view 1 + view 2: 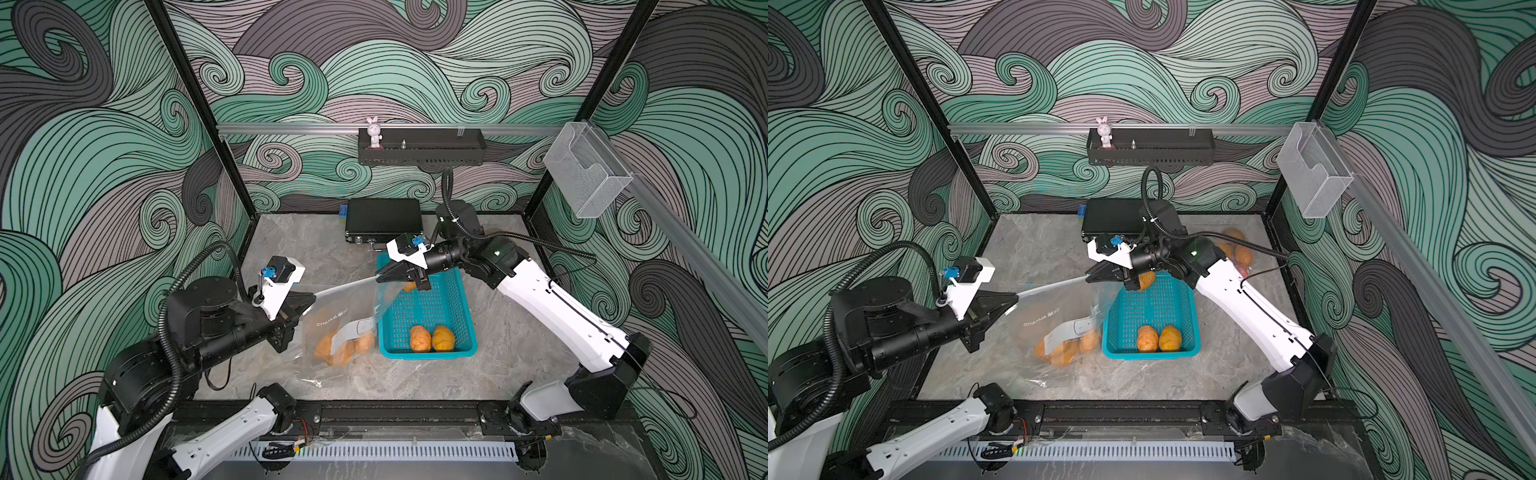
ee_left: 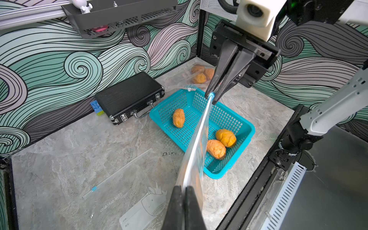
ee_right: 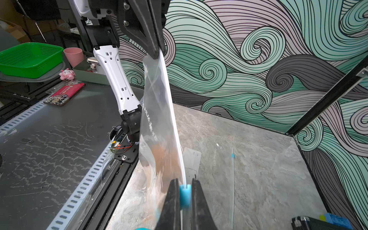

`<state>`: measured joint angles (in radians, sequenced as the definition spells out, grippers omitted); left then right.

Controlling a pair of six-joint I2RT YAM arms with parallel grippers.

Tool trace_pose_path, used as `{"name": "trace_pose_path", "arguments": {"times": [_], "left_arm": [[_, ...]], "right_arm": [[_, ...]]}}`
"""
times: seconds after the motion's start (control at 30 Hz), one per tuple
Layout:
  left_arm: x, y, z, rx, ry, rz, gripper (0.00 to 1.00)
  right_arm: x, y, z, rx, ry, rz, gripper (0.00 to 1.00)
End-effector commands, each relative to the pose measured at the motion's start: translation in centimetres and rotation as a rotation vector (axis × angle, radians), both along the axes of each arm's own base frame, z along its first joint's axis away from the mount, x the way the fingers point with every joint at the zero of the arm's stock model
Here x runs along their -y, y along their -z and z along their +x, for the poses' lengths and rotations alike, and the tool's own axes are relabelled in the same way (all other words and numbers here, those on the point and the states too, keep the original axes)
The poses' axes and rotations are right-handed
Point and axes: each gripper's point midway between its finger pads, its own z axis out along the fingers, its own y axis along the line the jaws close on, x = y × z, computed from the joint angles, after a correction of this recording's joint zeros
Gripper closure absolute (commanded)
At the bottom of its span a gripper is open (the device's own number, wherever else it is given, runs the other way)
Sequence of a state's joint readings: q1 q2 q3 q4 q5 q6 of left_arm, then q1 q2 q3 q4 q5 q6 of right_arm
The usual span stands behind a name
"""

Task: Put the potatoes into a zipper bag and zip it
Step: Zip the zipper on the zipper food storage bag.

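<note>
Potatoes: three lay in the teal basket, and roughly three more showed blurred inside the zipper bag just beside it. The left tool pinched the bag's corner. The right tool pinched its blue slider.

Left hand and right hand clamped tight, tips facing

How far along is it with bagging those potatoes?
Done: several potatoes sit inside the zipper bag. In hand: the left jaws pinch one end of its top edge, the right jaws clamp the blue slider at the other end, so zipping looks nearly finished. Left: three more potatoes lie in the teal basket.
</note>
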<state>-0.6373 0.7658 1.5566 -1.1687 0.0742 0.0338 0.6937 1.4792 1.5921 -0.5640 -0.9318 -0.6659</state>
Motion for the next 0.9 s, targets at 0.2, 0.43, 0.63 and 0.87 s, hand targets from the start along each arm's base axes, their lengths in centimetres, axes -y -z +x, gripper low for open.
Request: {"name": "trace_pose_path", "arguments": {"times": [0.2, 0.43, 0.63, 0.87], "left_arm": [[-1.9, -0.9, -1.1, 0.036, -0.042, 0.014, 1.0], [-2.3, -1.3, -1.4, 0.041, -0.049, 0.015, 1.0], [-2.5, -1.0, -1.6, 0.034, -0.05, 0.021, 1.0], [-2.6, -0.8, -1.9, 0.031, -0.046, 0.015, 1.0]], "right_arm": [[3.1, 1.1, 0.9, -0.039, 0.093, -0.035, 0.93], [4.3, 1.8, 1.2, -0.051, 0.123, -0.041, 0.92], [5.1, 2.2, 1.4, -0.057, 0.144, -0.045, 0.92], [5.5, 2.6, 1.7, -0.07, 0.153, -0.047, 0.93]]}}
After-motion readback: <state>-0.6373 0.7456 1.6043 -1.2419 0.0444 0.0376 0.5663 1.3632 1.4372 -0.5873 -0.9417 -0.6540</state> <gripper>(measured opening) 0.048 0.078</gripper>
